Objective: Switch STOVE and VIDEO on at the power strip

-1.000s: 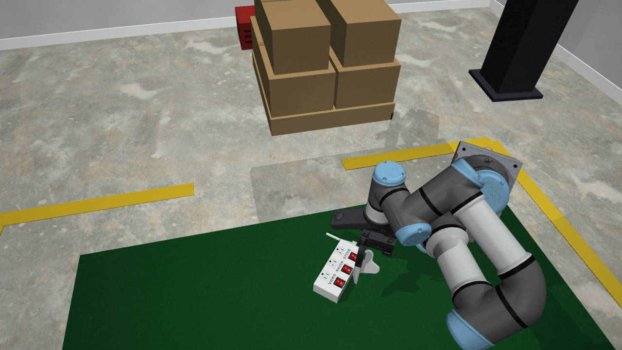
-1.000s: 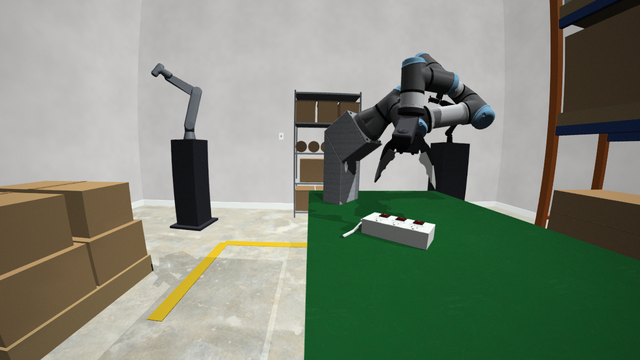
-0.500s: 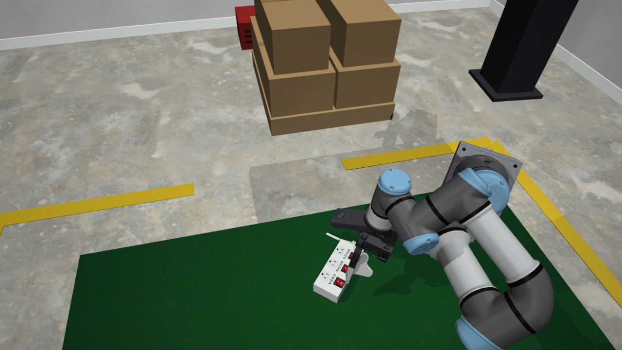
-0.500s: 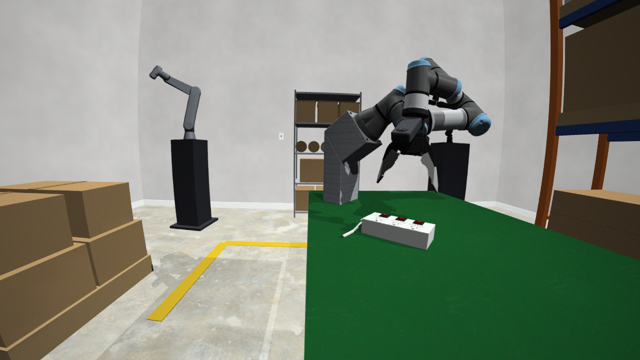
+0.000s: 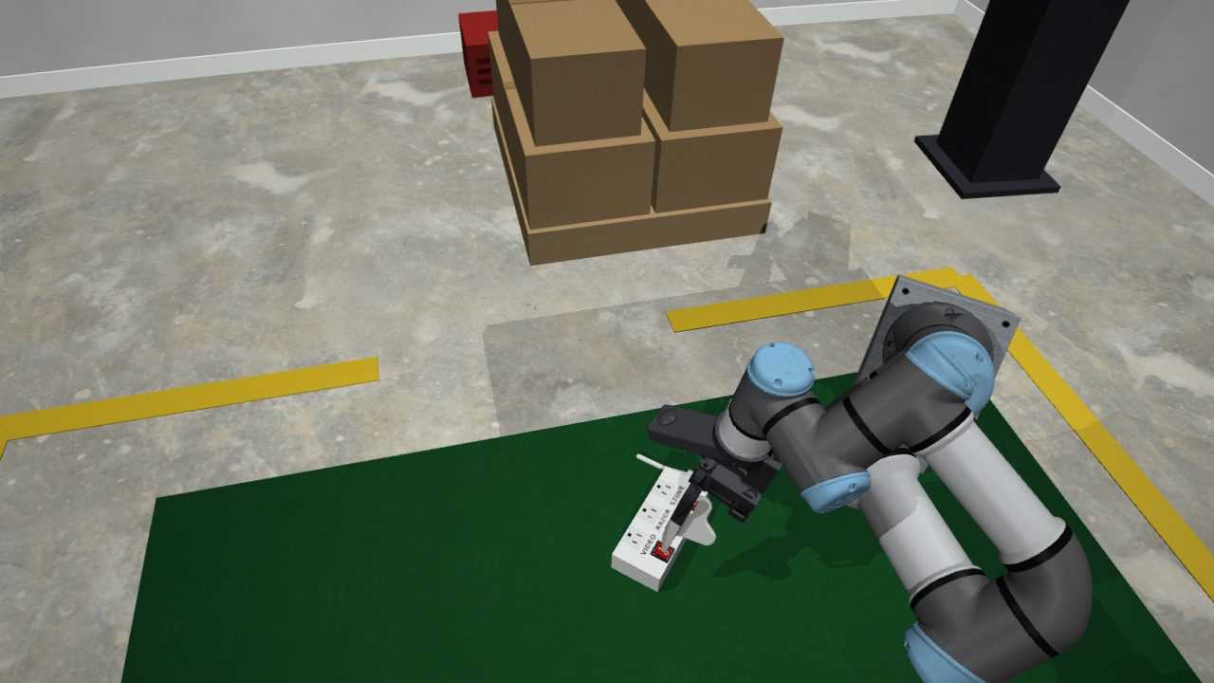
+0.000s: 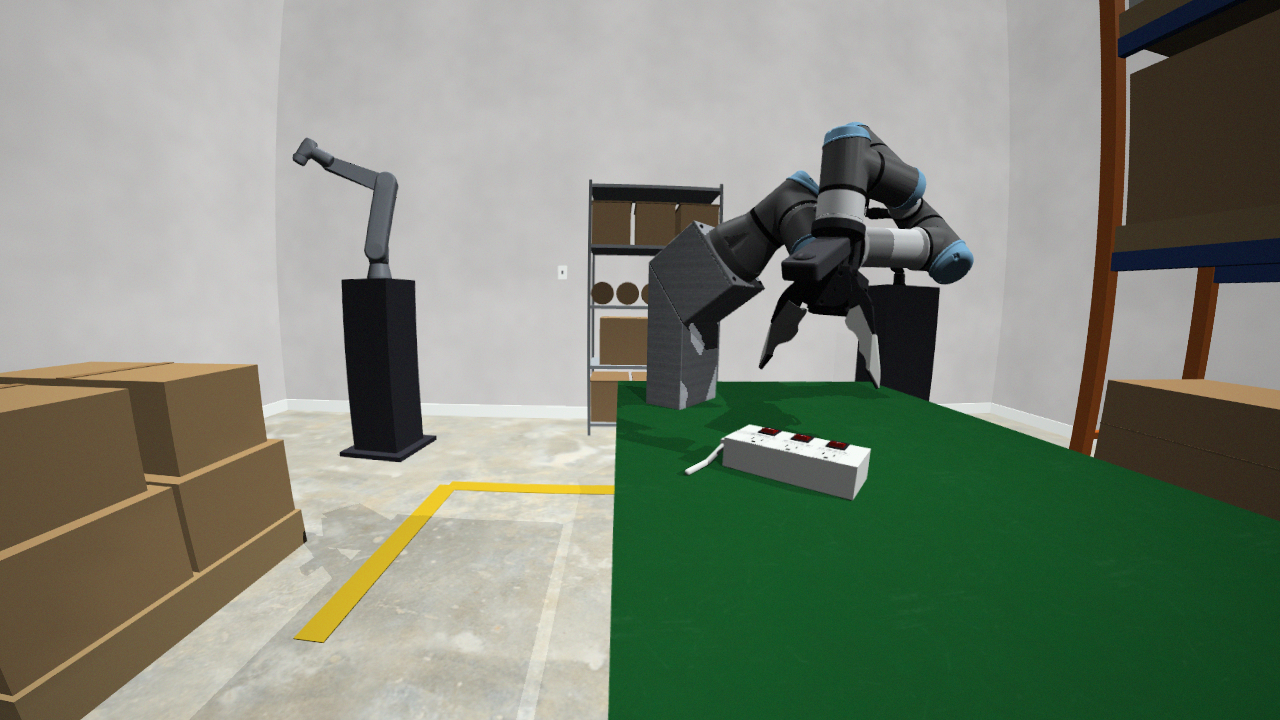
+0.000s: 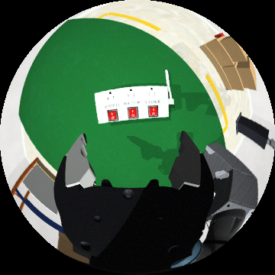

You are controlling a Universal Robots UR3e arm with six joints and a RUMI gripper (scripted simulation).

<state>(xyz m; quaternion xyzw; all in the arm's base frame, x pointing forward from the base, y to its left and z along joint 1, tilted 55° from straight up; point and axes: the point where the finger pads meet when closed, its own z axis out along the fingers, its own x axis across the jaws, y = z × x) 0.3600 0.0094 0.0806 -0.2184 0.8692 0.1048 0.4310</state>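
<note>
A white power strip (image 5: pixel 653 535) lies on the green table, switches facing up; it also shows in the exterior view (image 6: pixel 796 458) and in the wrist view (image 7: pixel 131 105). It has three red rocker switches labelled VIDEO (image 7: pixel 112 114), RAZOR (image 7: pixel 132 113) and STOVE (image 7: pixel 152 111). A short white cord stub (image 7: pixel 168 87) sticks out at the STOVE end. I cannot tell which switches are on. My gripper (image 6: pixel 819 344) is open and empty, hanging well above the strip, a little to its switch side. In the top view its fingers (image 5: pixel 691 509) hide part of the switch row.
The arm's grey mount (image 6: pixel 684 317) stands at the table's far end. Stacked cardboard boxes (image 5: pixel 636 119) sit on the floor beyond the table. A black pedestal (image 5: pixel 1019 93) stands at the back right. Shelving with boxes (image 6: pixel 1199 223) flanks the table.
</note>
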